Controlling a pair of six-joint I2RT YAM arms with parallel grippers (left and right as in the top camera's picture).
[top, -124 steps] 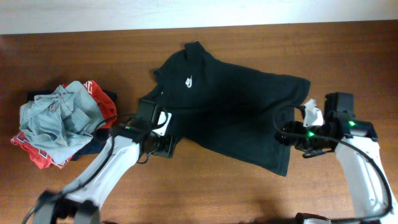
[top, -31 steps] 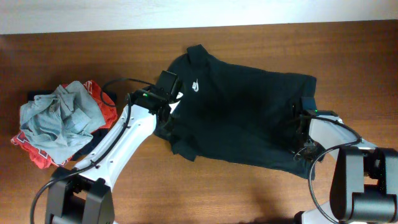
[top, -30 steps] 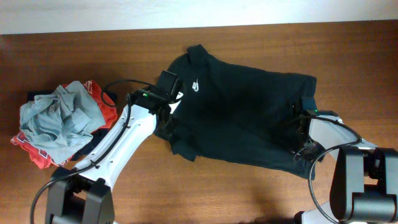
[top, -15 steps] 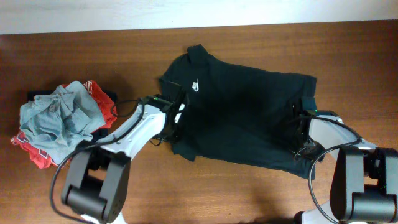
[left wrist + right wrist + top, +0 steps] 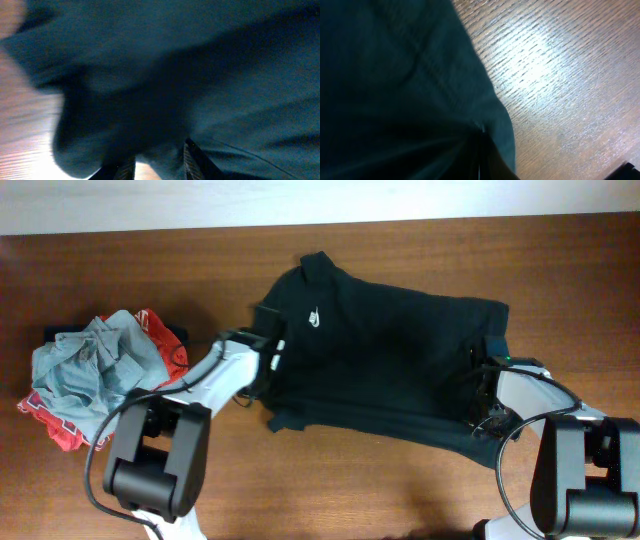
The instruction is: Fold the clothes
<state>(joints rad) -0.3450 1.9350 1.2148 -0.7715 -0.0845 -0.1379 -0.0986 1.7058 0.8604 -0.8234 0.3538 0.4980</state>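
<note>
Black T-shirt (image 5: 390, 350) got pulled flatter at its left edge; right gripper (image 5: 485, 412) stays clenched on it; left gripper (image 5: 265, 375), we cannot tell.

The only mark in view is a small white logo (image 5: 314, 317) on the chest of the large black short-sleeved T-shirt of soft fabric (image 5: 400, 350), which lies spread on the brown wooden surface (image 5: 560, 270). Seen from overhead, it sits toward the far left of the shirt, just below the collar. It is too small to tell whether it is a symbol or lettering, so no brand can be read. The red-and-white garment (image 5: 60, 425) in the heap at the left shows white trim but no legible writing.
</note>
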